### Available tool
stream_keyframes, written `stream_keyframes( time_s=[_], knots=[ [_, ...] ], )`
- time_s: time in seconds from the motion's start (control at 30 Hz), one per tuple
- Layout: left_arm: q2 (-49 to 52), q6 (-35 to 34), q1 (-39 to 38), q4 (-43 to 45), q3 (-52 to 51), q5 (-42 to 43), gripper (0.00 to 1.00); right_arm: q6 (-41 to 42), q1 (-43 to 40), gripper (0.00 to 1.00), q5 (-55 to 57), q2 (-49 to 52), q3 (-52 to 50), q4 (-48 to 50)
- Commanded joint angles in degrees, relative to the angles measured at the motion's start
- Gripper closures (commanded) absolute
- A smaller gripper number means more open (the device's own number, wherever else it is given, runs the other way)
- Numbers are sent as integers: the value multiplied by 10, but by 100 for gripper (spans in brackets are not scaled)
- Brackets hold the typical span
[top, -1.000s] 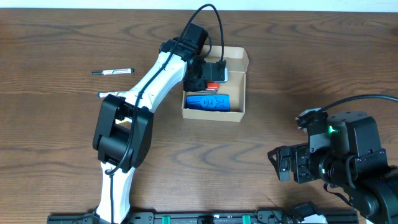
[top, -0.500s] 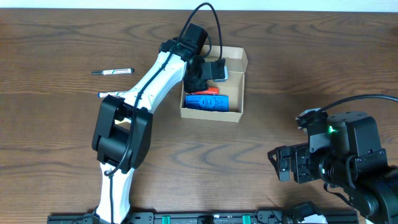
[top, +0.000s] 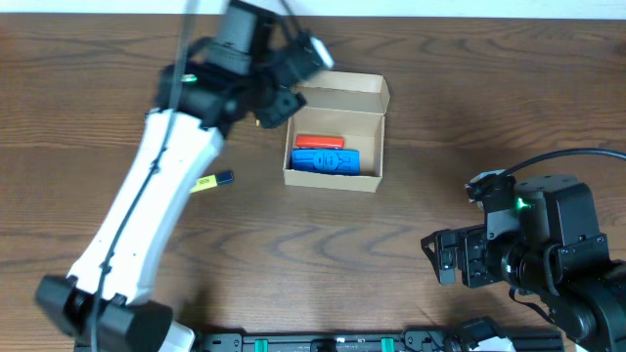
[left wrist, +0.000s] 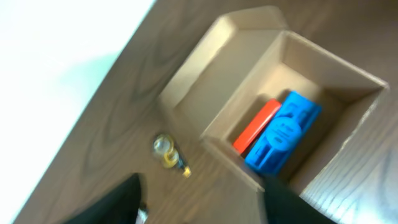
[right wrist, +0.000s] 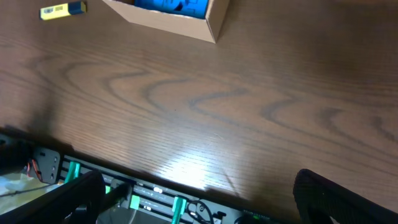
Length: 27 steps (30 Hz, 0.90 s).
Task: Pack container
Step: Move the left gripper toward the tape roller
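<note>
Hovering by the open box (top: 333,179), which sits on the counter (top: 489,117) towards the far edge, the left claw (left wrist: 202,199) gapes empty; the right claw (top: 445,256), near right corner, is wide open, empty. Swinging low for the yellow stick (top: 213,180) could clip the box

on the table (top: 460,117), a little above centre of the overhead frame: the container (top: 333,179), flap (top: 342,90) laid back toward the top edge. inside it, rear piece (top: 319,143) nearer the flap, front piece (top: 326,161) just beside, toward the lower wall. left of the container, apart from it: small stick (top: 212,180). left arm (top: 156,205) across the left half; right arm (top: 533,254) in the lower right corner.
</note>
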Motion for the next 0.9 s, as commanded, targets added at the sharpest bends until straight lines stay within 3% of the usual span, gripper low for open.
stream_keyframes(
  time_s=[0.0, 0.17, 0.33, 0.4, 0.57, 0.87],
  knots=[
    [-9, -109, 50, -24, 1, -22, 5, 6, -5, 1, -4, 1, 0, -1],
    [-12, -129, 80, -101, 1, -7, 5, 6, -5, 1, -4, 1, 0, -1],
    [-10, -144, 81, -95, 1, 31, 5, 6, -5, 1, -4, 1, 0, -1],
    [-8, -149, 81, -88, 1, 14, 5, 6, -5, 1, -4, 1, 0, -1],
    [13, -271, 94, -49, 1, -103, 5, 6, -5, 1, -4, 1, 0, -1],
    [79, -308, 116, 4, 1, -111, 5, 6, -5, 1, -4, 1, 0, -1]
  ],
)
